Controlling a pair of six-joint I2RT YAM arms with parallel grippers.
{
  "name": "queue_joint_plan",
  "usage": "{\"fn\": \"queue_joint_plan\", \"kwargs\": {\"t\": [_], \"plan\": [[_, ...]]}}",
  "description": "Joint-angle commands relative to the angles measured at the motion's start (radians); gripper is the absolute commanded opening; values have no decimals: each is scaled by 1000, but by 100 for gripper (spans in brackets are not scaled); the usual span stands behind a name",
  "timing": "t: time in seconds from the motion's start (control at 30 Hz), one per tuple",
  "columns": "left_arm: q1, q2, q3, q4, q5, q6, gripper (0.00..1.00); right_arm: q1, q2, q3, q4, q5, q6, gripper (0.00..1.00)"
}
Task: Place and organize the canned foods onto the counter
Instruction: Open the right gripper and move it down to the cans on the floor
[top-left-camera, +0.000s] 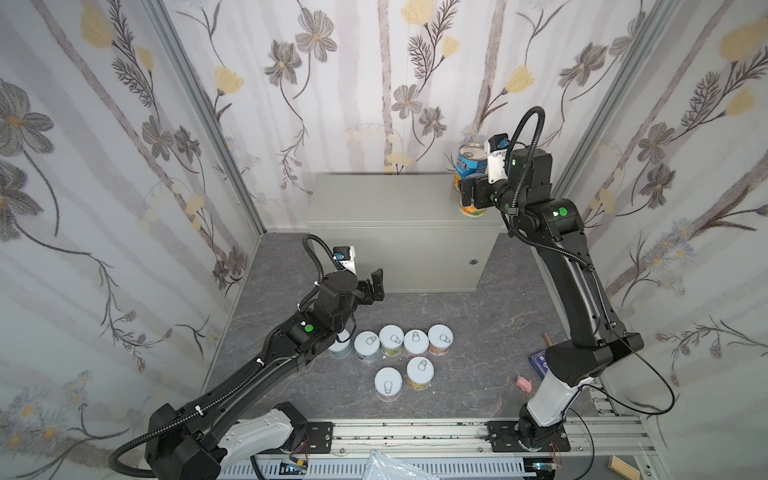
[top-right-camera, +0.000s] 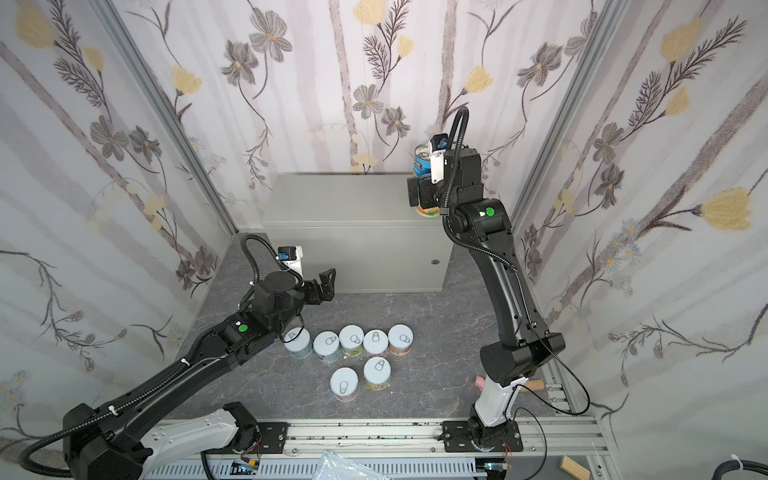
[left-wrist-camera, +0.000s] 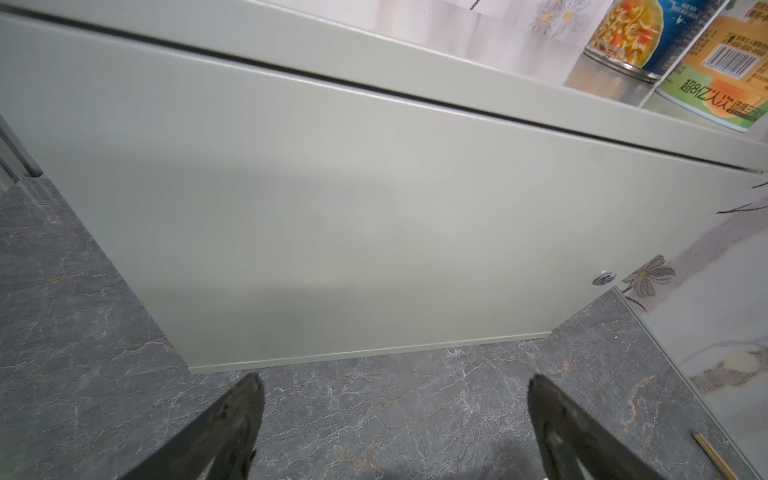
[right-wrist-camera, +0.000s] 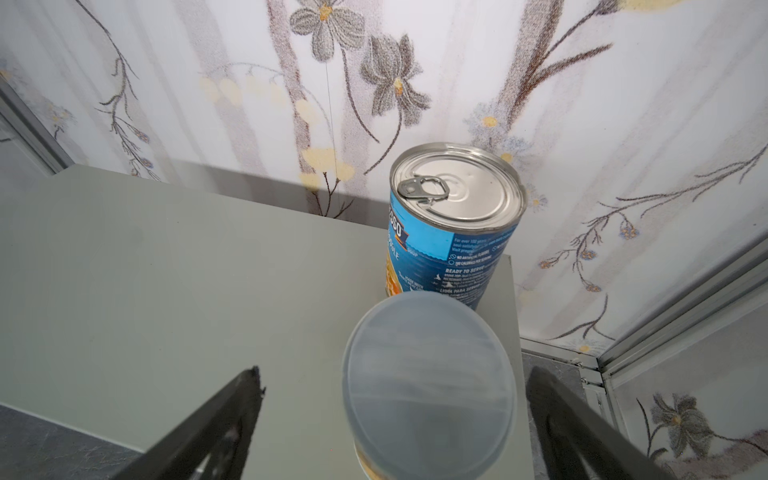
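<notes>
Right arm raised, elbow bent, wrist reaching over the right end of the bench (top-left-camera: 386, 203). The right tool (right-wrist-camera: 395, 415) is spread, fingers straddling the orange-yellow can (top-left-camera: 472, 211) with a gap on each side. That can stands upright on the bench, just in front of the blue can (right-wrist-camera: 453, 232). Left arm extends low above the floor; the left tool (left-wrist-camera: 395, 415) is spread, empty, facing the bench door. The seven short cans (top-right-camera: 351, 338) stand clustered on the floor.

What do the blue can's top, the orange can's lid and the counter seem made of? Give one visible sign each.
Blue can's top: bare shiny metal, ringed, with pull tab.
Orange can's lid: translucent frosted plastic, probably.
Counter: likely painted sheet metal; matte grey, door seam, lock.
</notes>
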Motion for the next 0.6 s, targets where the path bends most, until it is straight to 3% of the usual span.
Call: {"fn": "queue_joint_plan", "kwargs": {"t": [0.0,0.13,0.4,0.57], "plan": [[2,1,5,7,-2,-12,100,22,-42,-43,76,58,-20,100],[2,5,8,10,3,-11,100,61,-171,-237,215,88,-22,100],[5,8,-23,61,-46,-47,100,156,-637,-928,765,69,14,100],[10,12,-45,107,-72,-78,100,178,-828,-1202,814,15,99,100]]}}
